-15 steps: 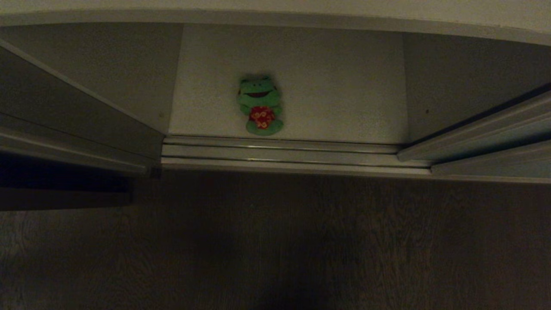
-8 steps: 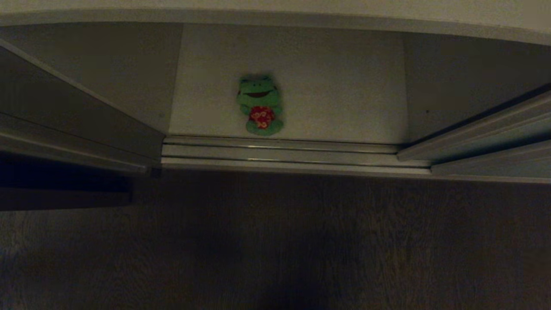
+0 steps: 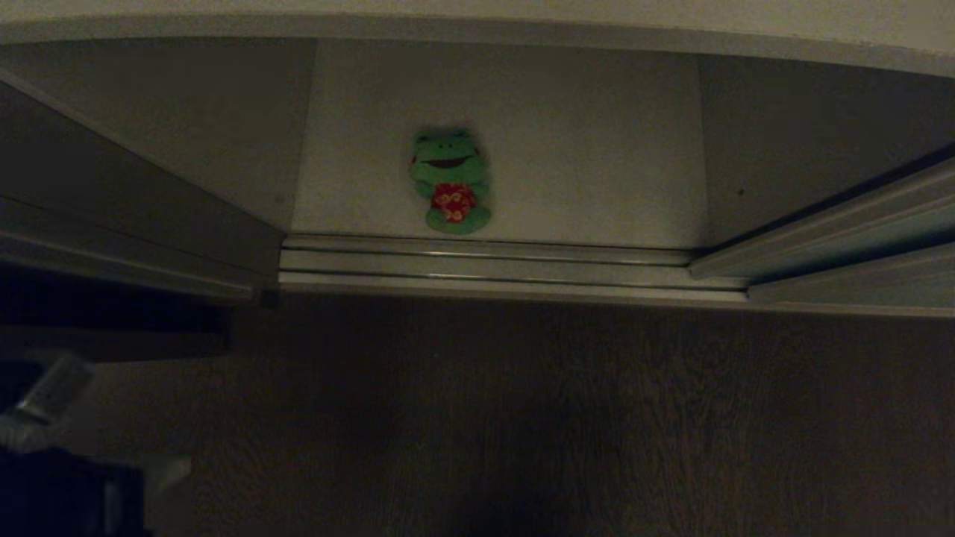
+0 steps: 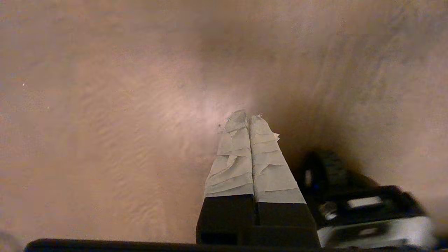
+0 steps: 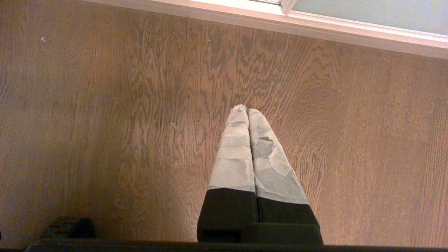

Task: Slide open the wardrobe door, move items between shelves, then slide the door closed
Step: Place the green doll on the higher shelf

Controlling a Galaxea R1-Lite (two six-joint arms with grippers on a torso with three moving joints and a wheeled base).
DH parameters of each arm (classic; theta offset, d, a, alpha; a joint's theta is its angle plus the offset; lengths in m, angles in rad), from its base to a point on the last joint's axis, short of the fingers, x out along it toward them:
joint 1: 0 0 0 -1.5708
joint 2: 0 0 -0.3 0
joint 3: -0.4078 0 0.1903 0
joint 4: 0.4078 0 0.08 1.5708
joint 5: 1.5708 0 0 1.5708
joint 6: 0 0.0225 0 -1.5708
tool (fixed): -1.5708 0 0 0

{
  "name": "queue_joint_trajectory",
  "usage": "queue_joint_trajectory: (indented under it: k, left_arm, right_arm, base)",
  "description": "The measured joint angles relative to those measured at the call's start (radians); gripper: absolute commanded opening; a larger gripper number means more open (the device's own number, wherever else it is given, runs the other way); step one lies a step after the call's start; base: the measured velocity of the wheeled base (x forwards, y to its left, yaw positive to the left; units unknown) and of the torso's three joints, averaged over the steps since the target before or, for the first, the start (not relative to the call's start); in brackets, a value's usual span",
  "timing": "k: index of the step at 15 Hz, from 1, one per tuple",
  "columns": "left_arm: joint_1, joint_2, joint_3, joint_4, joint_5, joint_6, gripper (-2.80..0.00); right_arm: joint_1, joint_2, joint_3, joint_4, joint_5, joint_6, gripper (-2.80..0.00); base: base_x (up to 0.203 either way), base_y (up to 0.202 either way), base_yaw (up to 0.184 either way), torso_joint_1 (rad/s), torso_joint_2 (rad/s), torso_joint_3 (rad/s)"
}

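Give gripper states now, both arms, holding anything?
Left gripper: closed, tape-wrapped fingers pressed together, holding nothing.
Right gripper: closed, empty, pointing at the brown wood-grain floor.

Green frog toy (image 3: 450, 181), grinning, wearing red flowered shirt, lying on its back at upper centre of frame on white shelf (image 3: 582, 149), near its front edge. Grey-green sliding door (image 3: 858, 224) standing open, showing at right edge of frame.

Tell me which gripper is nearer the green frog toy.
Left, as far as shown. The left gripper edges into the head view's lower left corner, far short of the frog; the right gripper hangs over wooden floor, outside that view.
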Motion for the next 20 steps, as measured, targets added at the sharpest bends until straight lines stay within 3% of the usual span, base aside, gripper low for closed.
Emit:
queue_joint_trajectory:
  k: [5, 10, 13, 14, 17, 20]
  left_arm:
    - [-0.092, 0.391, -0.241, -0.082, -0.066, -0.015, -2.80]
    - [-0.214, 0.652, -0.470, -0.171, -0.059, -0.186, -2.80]
    - [-0.263, 0.776, -0.568, -0.242, -0.027, -0.224, -2.80]
    - [-0.282, 0.812, -0.609, -0.258, 0.004, -0.245, 0.00]
    - [-0.325, 0.872, -0.742, -0.272, 0.112, -0.328, 0.00]
    - [-0.337, 0.890, -0.837, -0.283, 0.118, -0.387, 0.00]
  right_arm:
    - [0.000, 0.000, 0.000, 0.000, 0.000, 0.000, -2.80]
    - [0.000, 0.000, 0.000, 0.000, 0.000, 0.000, -2.80]
    - [0.000, 0.000, 0.000, 0.000, 0.000, 0.000, -2.80]
    - [0.000, 0.000, 0.000, 0.000, 0.000, 0.000, -2.80]
    - [0.000, 0.000, 0.000, 0.000, 0.000, 0.000, -2.80]
    - [0.000, 0.000, 0.000, 0.000, 0.000, 0.000, -2.80]
  base:
    - [0.000, 0.000, 0.000, 0.000, 0.00, 0.000]
    - [0.000, 0.000, 0.000, 0.000, 0.00, 0.000]
    - [0.000, 0.000, 0.000, 0.000, 0.00, 0.000]
    - [0.000, 0.000, 0.000, 0.000, 0.00, 0.000]
    - [0.000, 0.000, 0.000, 0.000, 0.00, 0.000]
    - [0.000, 0.000, 0.000, 0.000, 0.00, 0.000]
